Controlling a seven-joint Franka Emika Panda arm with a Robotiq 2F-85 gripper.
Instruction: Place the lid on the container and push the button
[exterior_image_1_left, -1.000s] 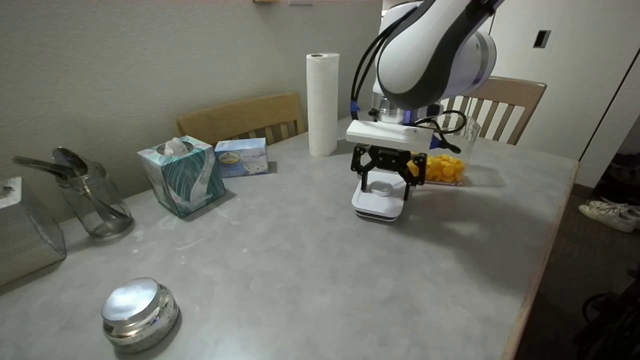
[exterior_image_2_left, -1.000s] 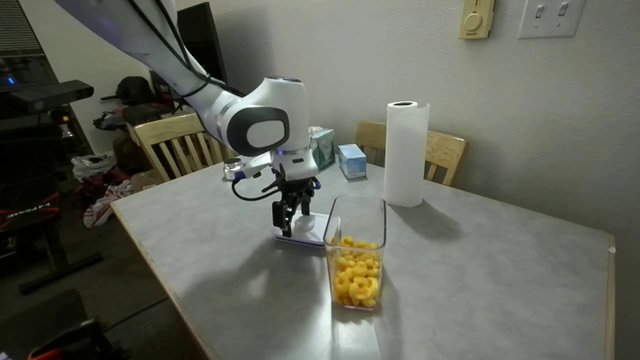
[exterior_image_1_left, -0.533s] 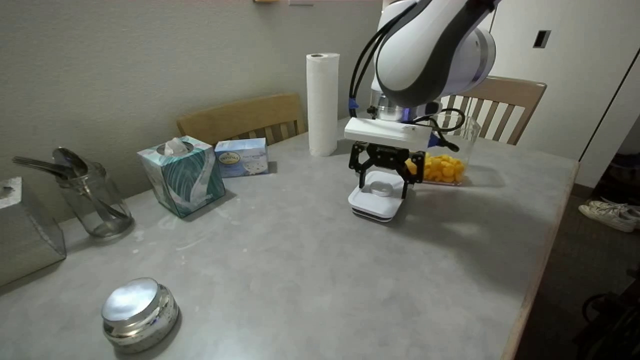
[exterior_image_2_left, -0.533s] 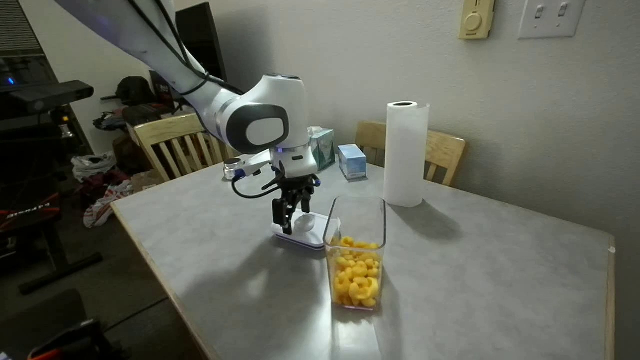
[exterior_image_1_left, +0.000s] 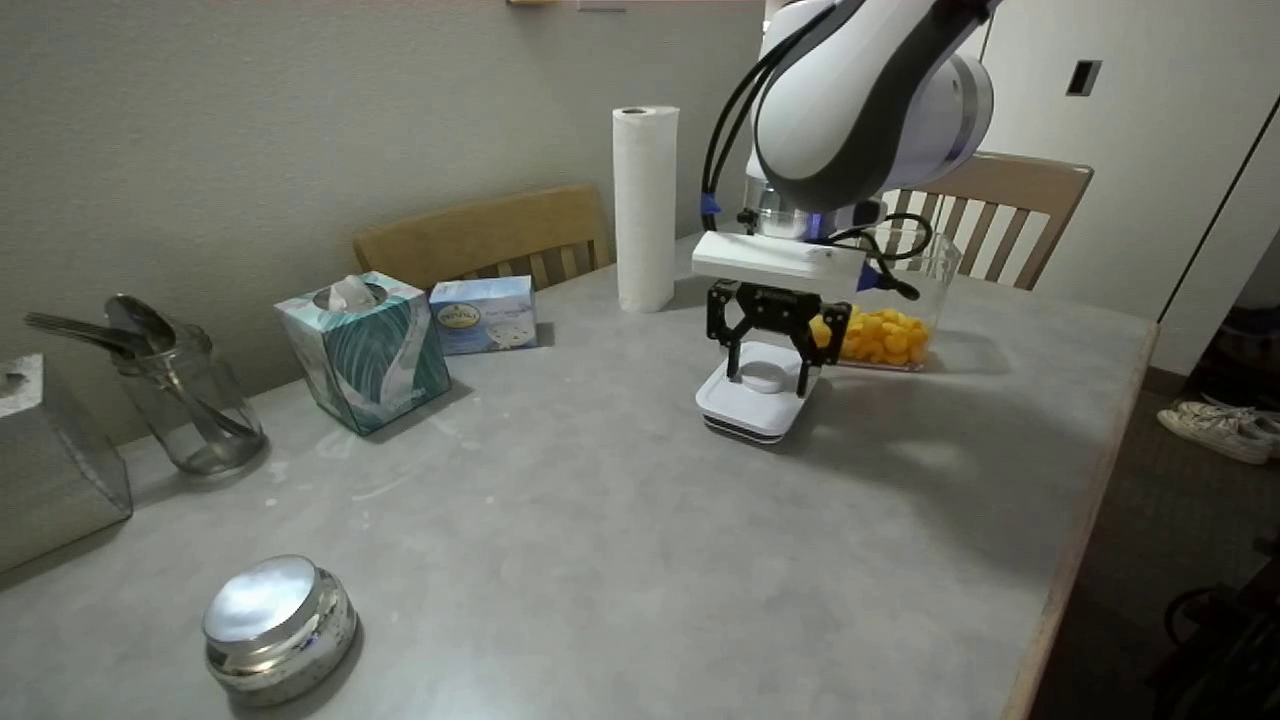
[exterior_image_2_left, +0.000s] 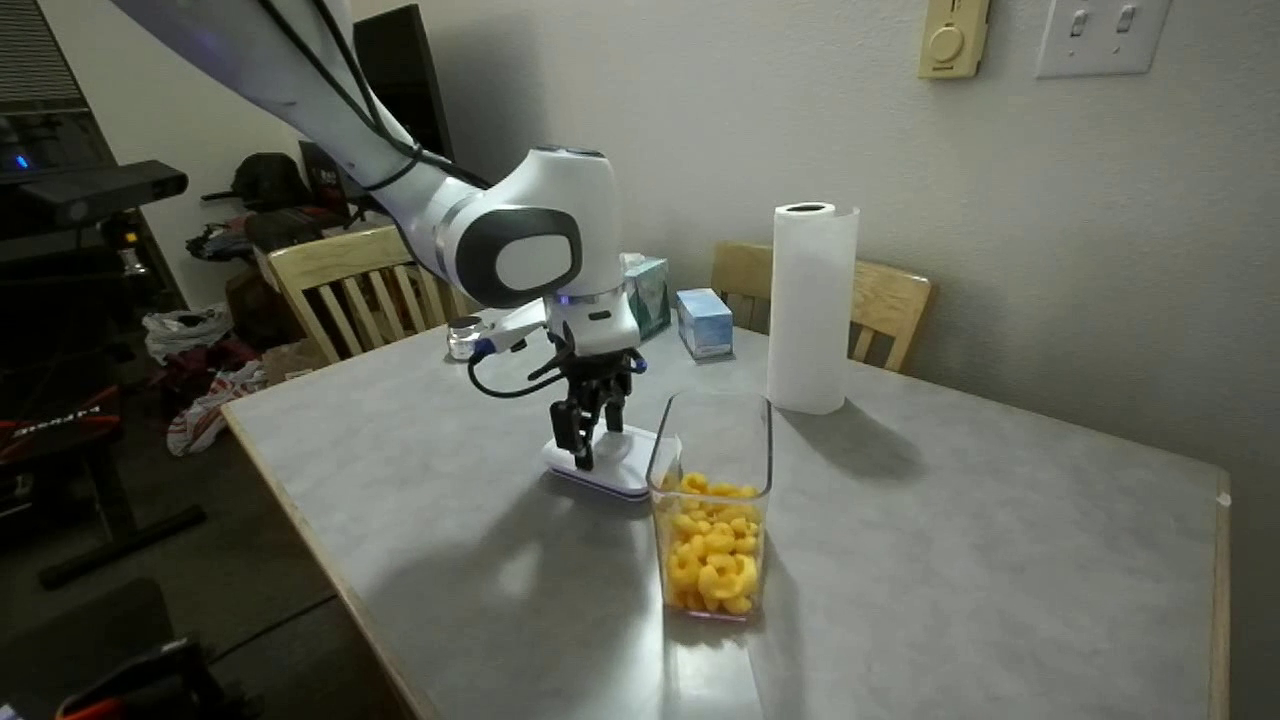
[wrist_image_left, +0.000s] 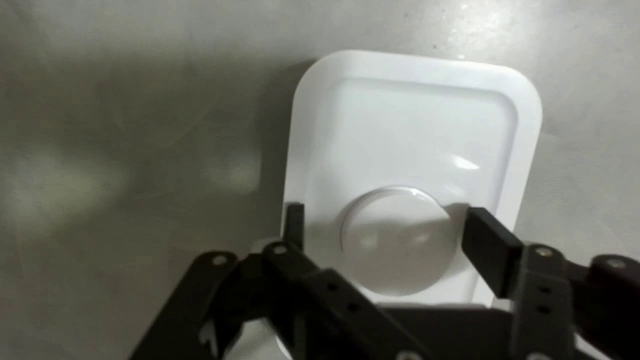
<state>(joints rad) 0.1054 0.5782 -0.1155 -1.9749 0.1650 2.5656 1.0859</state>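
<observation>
End effector (wrist_image_left: 384, 222) narrower over button (wrist_image_left: 398, 252)

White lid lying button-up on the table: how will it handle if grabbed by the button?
Likely stiff: the white lid looks like moulded plastic with crisp edges.
Possibly slippery: its surface shows glossy highlights, and the round button looks smooth.
Unlikely to roll: it has a broad, rounded-rectangular outline and rests on the table.

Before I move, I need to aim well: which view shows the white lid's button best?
The wrist view: it looks down on the button, showing nearly all its round face, partly shadowed. Both exterior views show it only small, at a slant, close to the gripper.
</observation>
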